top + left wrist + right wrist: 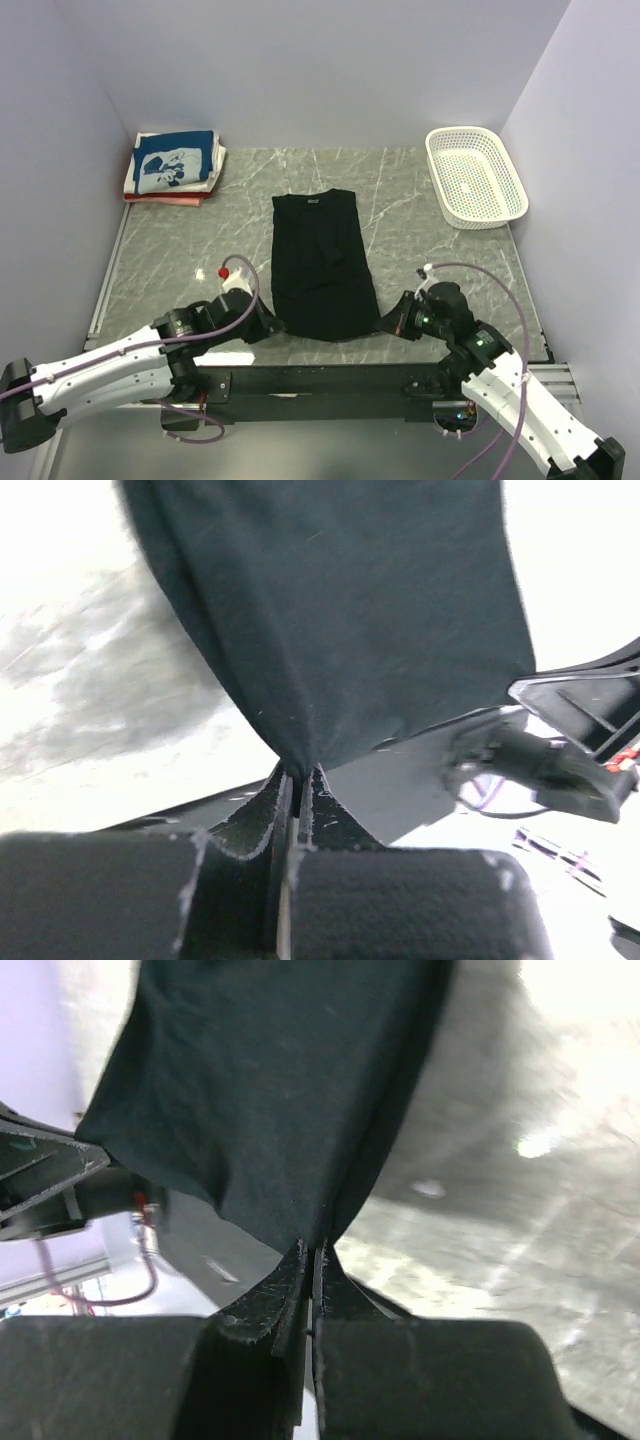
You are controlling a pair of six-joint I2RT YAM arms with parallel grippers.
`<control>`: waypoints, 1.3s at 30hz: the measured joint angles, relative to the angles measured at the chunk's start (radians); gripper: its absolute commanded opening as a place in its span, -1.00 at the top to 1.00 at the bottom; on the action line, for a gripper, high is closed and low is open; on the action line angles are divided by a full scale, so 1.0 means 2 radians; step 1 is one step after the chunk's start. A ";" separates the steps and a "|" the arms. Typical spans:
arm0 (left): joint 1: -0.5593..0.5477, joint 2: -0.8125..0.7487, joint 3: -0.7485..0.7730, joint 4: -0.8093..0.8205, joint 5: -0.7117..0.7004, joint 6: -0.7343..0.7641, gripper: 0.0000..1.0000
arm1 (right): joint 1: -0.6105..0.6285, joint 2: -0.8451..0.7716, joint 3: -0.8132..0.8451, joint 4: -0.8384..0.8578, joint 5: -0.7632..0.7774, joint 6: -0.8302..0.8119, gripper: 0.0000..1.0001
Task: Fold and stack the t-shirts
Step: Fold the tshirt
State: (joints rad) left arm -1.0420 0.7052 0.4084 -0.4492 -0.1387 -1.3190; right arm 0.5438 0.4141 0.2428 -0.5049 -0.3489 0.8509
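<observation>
A black t-shirt (322, 262) lies in the middle of the table, folded into a long strip, its neck label at the far end. My left gripper (277, 326) is shut on the near left corner of its hem, and the cloth (330, 620) rises from the pinched fingertips (300, 780). My right gripper (384, 322) is shut on the near right corner, where black fabric (270, 1090) runs into its closed jaws (312, 1252). A stack of folded t-shirts (174, 165), blue with white print on top, white and red beneath, rests at the far left corner.
A white perforated plastic basket (475, 177) stands at the far right. Grey walls close in the left, right and back. A black rail (320, 380) runs along the near edge between the two arm bases.
</observation>
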 measured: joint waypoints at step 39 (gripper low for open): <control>0.412 0.653 0.532 0.125 0.197 0.271 -0.04 | -0.191 0.859 0.723 0.056 -0.084 -0.121 0.18</control>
State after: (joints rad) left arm -0.2176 2.0121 1.4723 -0.1997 0.2550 -0.7761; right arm 0.1616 2.1323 1.6878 -0.3939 -0.5179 0.6094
